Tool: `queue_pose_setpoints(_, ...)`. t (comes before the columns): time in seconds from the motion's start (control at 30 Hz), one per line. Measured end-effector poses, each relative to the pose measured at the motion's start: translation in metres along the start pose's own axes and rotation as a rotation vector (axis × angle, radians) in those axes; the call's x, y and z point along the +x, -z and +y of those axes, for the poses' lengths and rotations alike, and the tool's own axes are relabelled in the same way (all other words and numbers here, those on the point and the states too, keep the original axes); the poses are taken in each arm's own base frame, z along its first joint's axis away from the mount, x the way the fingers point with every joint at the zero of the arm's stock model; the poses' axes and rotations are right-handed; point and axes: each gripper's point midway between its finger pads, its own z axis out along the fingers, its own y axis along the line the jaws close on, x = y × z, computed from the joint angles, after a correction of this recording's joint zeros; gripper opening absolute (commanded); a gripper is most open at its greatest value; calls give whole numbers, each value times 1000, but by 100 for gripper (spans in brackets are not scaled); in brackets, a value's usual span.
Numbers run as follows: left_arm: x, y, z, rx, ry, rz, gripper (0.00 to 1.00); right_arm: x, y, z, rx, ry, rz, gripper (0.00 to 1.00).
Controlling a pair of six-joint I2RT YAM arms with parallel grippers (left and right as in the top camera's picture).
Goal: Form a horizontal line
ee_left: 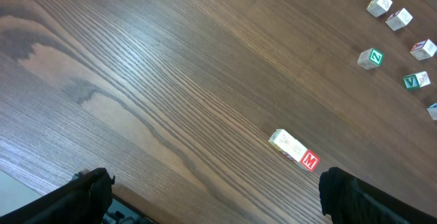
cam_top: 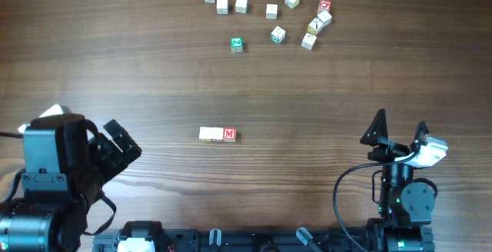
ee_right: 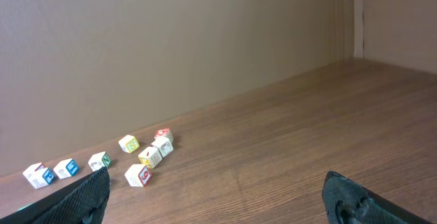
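Overhead view of a wood-grain worktop point(cam_top: 92, 52) with two robot arms along the near edge.

At the near left corner, your left gripper point(cam_top: 124, 140) hangs above the wood with its jaws spread wide and nothing between them. It points toward the middle of the worktop.

Just left of centre, nearer the near edge than the far one, lies the horizontal line point(cam_top: 217, 134). It is three tiny letter cubes touching side by side, parallel to the near edge. Two are cream-faced, and the one on the right end is red-faced with a white "M". Bare wood surrounds it, and both grippers are well apart from it.

Beyond the line, toward the far edge, a green-faced cube point(cam_top: 237, 44) sits alone.

Along the far edge, from centre to right of centre, loose cubes point(cam_top: 271, 11) lie scattered. Most are white-faced. At the right end of the scatter, a red-faced cube point(cam_top: 324, 6) sits close against two others.

At the near right corner, your right gripper point(cam_top: 400, 124) points toward the far edge, with its jaws apart and empty.
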Motion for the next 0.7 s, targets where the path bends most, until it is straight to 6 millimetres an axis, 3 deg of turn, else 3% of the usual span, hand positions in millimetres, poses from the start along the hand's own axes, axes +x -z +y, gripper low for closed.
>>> queue_pose_setpoints(0.33,6,7,7,27,3,-44,100,0,0,0,0,0,0,100)
queue_pose_setpoints(0.5,9,17,12,161,45,-234,100,0,0,0,0,0,0,100)
queue_pose_setpoints(0.57,7,15,10,216,62,-313,100,0,0,0,0,0,0,100)
queue_pose_setpoints(0.7,9,-6,7,304,93,-445,100,0,0,1,-4,0,1,100)
